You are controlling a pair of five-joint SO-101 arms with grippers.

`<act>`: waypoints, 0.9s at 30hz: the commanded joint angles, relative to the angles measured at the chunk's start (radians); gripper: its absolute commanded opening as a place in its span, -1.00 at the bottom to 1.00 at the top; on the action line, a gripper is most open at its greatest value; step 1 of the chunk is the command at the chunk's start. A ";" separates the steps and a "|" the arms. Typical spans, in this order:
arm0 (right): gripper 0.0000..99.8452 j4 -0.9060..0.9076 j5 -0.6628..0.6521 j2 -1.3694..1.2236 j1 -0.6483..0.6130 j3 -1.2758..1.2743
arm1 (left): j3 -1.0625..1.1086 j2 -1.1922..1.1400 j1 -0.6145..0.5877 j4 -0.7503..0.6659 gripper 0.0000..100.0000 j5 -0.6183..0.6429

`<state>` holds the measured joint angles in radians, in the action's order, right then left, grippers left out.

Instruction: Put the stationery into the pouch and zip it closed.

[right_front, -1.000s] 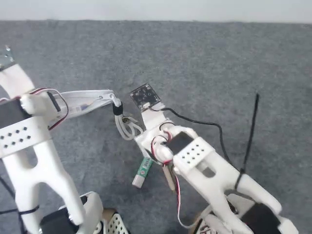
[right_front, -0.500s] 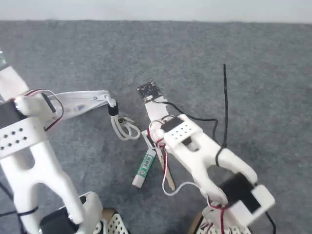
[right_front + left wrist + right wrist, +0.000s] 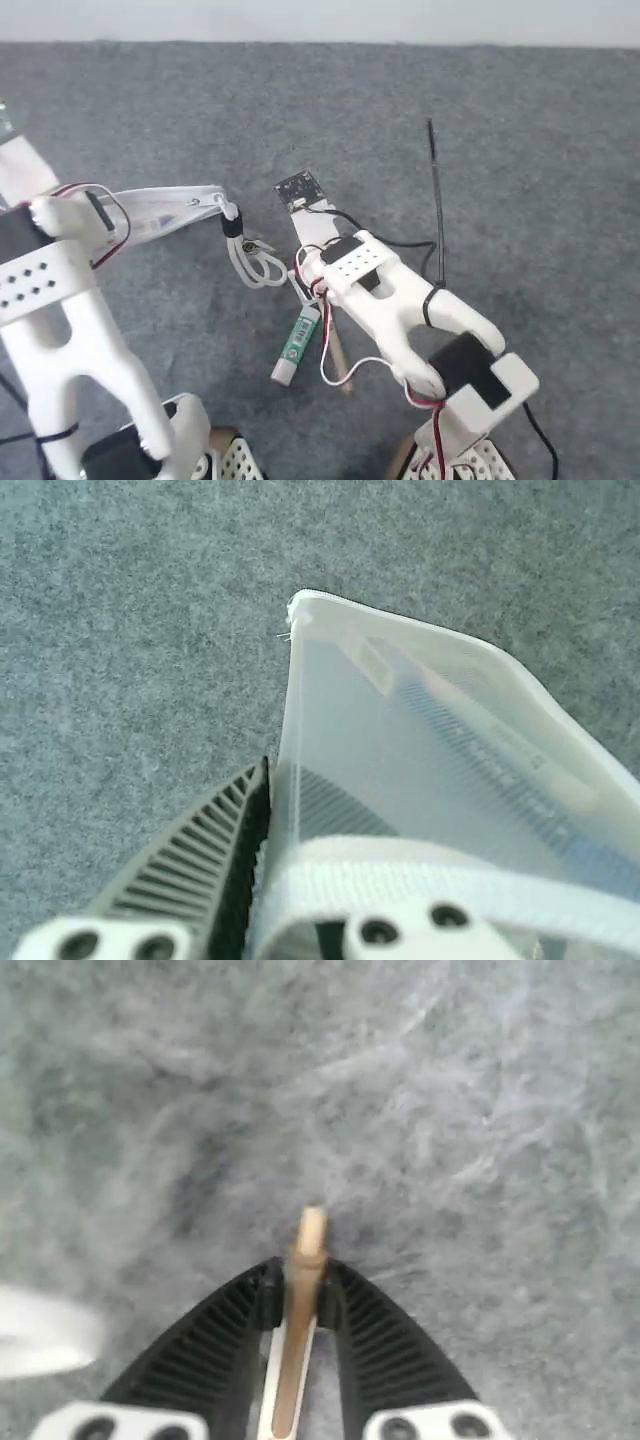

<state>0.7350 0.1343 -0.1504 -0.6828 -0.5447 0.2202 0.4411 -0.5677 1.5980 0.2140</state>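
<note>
We see a grey worktop [image 3: 150, 110] covered in a felt-like, slightly mottled fabric, and in the high view it runs from side to side. Its tone is even, with a fine fuzzy grain and faint lighter flecks. In both wrist views the same grey fabric lies beneath, with lighter and darker patches showing across it. Along the far edge of the worktop we see a pale strip [image 3: 320, 20], perhaps a wall or board, meeting the grey in a straight line.
</note>
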 commanded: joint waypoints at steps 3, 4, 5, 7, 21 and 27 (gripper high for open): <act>-0.99 0.033 -0.087 0.019 0.013 0.048 | -0.004 0.005 -0.012 -0.025 -0.98 0.009; -0.99 0.044 -0.086 0.038 0.012 0.048 | -0.004 0.005 -0.012 -0.025 -0.98 0.009; -0.99 0.054 -0.086 0.061 0.012 0.046 | -0.004 0.005 -0.012 -0.025 -0.98 0.009; -0.99 0.076 -0.086 0.114 0.015 0.041 | -0.004 0.005 -0.012 -0.026 -0.98 0.008; -0.99 0.137 -0.083 0.602 0.012 -0.124 | 0.033 0.005 -0.012 -0.058 -0.98 0.008; -0.99 0.137 -0.081 0.877 0.012 -0.209 | 0.033 0.005 -0.008 -0.057 -0.98 0.008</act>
<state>0.8669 0.0637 0.5708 -0.6767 -0.7488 0.2509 0.4503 -0.5677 1.5643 0.2140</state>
